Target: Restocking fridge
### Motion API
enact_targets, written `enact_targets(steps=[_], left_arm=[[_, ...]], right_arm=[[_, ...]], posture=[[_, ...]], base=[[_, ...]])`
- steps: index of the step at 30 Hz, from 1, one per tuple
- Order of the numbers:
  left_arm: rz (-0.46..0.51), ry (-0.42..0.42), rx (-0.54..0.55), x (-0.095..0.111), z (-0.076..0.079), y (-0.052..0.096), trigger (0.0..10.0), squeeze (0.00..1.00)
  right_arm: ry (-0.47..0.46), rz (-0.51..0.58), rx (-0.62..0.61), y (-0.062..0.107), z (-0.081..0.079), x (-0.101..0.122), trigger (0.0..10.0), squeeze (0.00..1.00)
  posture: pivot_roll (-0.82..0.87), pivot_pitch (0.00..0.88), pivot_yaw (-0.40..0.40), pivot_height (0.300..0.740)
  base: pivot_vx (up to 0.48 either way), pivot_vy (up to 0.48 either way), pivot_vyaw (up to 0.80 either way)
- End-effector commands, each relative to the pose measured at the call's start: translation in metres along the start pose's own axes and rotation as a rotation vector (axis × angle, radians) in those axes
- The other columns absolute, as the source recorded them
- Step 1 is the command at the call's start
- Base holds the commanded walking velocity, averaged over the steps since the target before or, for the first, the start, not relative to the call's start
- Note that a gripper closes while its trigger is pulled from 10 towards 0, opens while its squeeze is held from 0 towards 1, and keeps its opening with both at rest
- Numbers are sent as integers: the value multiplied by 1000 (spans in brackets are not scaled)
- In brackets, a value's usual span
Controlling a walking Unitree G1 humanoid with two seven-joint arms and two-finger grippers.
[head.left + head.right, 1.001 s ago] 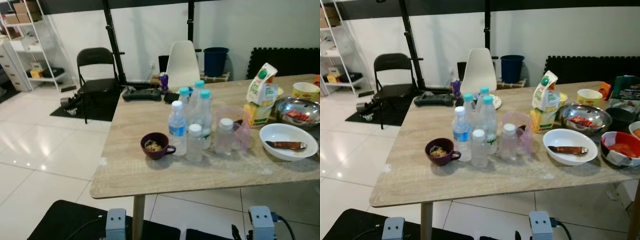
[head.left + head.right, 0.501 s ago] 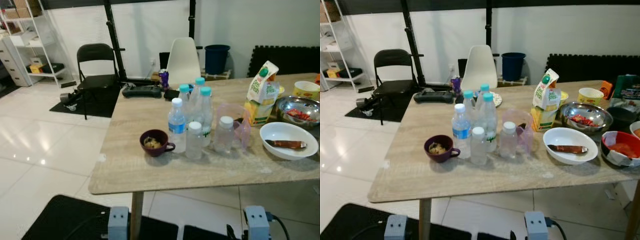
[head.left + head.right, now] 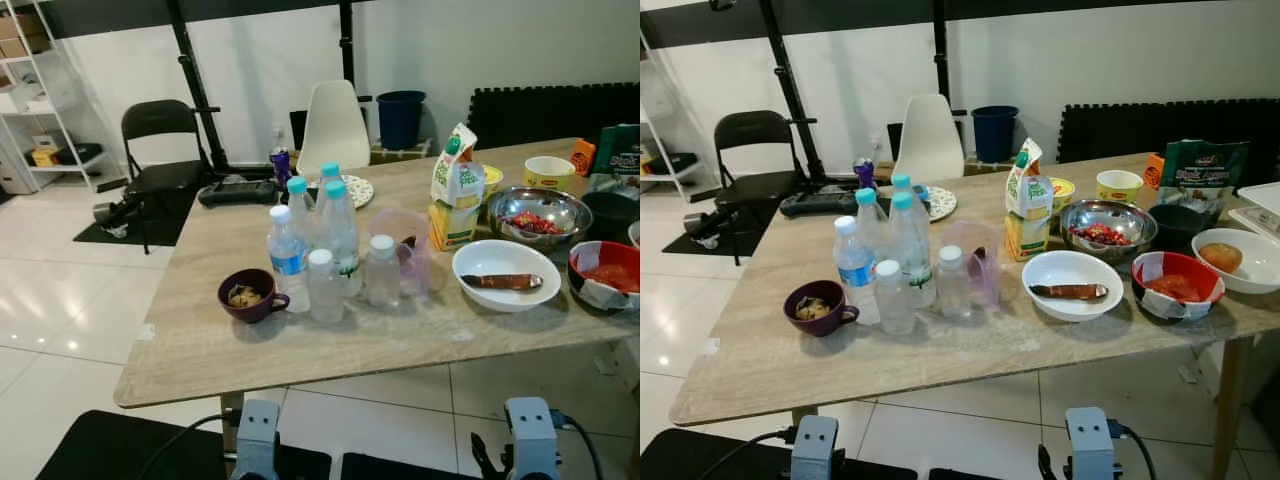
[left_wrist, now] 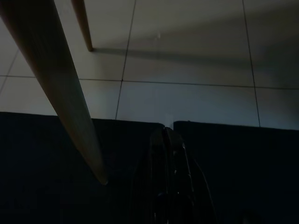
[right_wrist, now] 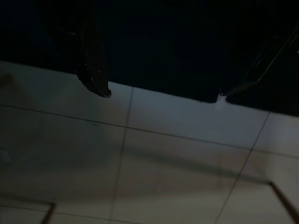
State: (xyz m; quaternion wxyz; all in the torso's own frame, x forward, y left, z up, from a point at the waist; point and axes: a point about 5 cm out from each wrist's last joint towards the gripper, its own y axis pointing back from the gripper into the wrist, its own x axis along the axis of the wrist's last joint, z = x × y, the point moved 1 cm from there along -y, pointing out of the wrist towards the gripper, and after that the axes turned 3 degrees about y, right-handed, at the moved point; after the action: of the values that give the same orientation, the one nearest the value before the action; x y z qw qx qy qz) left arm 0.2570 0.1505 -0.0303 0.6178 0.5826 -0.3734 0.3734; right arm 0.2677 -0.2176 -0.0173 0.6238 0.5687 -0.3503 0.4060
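Several clear water bottles (image 3: pixel 338 235) with blue or white caps stand clustered mid-table on the wooden table (image 3: pixel 200 350). Beside them are a pink see-through jug (image 3: pixel 408 248) and a purple cup (image 3: pixel 250 295). Further right are a green-and-white juice carton (image 3: pixel 455 200), a white bowl (image 3: pixel 505 275), a steel bowl (image 3: pixel 527 212) and a red bowl (image 3: pixel 1175 285). Both arms hang low in front of the table's near edge. My left gripper (image 4: pixel 167 136) points at the floor tiles with its fingers pressed together, holding nothing. My right wrist (image 3: pixel 1090 445) hangs over the tiles.
A black folding chair (image 3: pixel 160 150), a white chair (image 3: pixel 333 125) and a blue bin (image 3: pixel 400 118) stand beyond the table. A black controller (image 3: pixel 235 192) and a purple can (image 3: pixel 281 165) lie at its far edge. A black mat (image 3: pixel 130 450) lies under me.
The camera has swung right, so more of the table's right end with its bowls is in view. Nothing on the table has moved, and both arms still hang low.
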Motion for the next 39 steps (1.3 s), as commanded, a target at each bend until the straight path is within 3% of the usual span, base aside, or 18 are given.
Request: enact_targets(steps=[1,11,17,22,27,28,29,30,31,32,39], left_arm=[[-24,-2,0,-5,-1,2,10000,0],[-21,-15,39,0,-13,-1,10000,0],[23,13,30,8,-5,-3,10000,0],[24,9,26,8,-3,-2,10000,0],[11,12,16,3,-4,1,10000,0],[11,12,16,3,-4,1,10000,0],[-10,5,39,-4,-8,4,10000,0],[-20,0,53,-6,-10,6,10000,0],[-20,0,53,-6,-10,6,10000,0],[-27,-1,67,-10,-13,9,10000,0],[-17,-4,85,-14,-19,17,10000,0]], right_arm=[[-18,-22,5,1,-1,-4,10000,0],[-11,-14,56,-2,-17,-2,10000,0],[24,-4,100,-4,-16,4,10000,0],[-7,49,147,-5,-18,12,10000,0],[96,75,374,0,-31,19,10000,0],[96,75,374,0,-31,19,10000,0],[121,86,514,5,-37,24,10000,0],[113,105,596,8,-41,31,10000,0],[113,105,596,8,-41,31,10000,0],[76,145,711,15,-48,47,10000,0],[-10,245,1004,41,-69,92,10000,0]], posture=[[-39,98,62,740],[-33,93,30,740],[-6,104,22,740],[-8,111,31,740],[-35,108,57,740],[-35,108,57,740],[-40,106,56,740],[-42,105,52,740],[-42,105,52,740],[-41,105,48,740],[-25,104,35,740]], base=[[0,0,0],[0,0,0],[0,0,0],[0,0,0],[0,0,0],[0,0,0],[0,0,0],[0,0,0],[0,0,0],[0,0,0],[0,0,0]])
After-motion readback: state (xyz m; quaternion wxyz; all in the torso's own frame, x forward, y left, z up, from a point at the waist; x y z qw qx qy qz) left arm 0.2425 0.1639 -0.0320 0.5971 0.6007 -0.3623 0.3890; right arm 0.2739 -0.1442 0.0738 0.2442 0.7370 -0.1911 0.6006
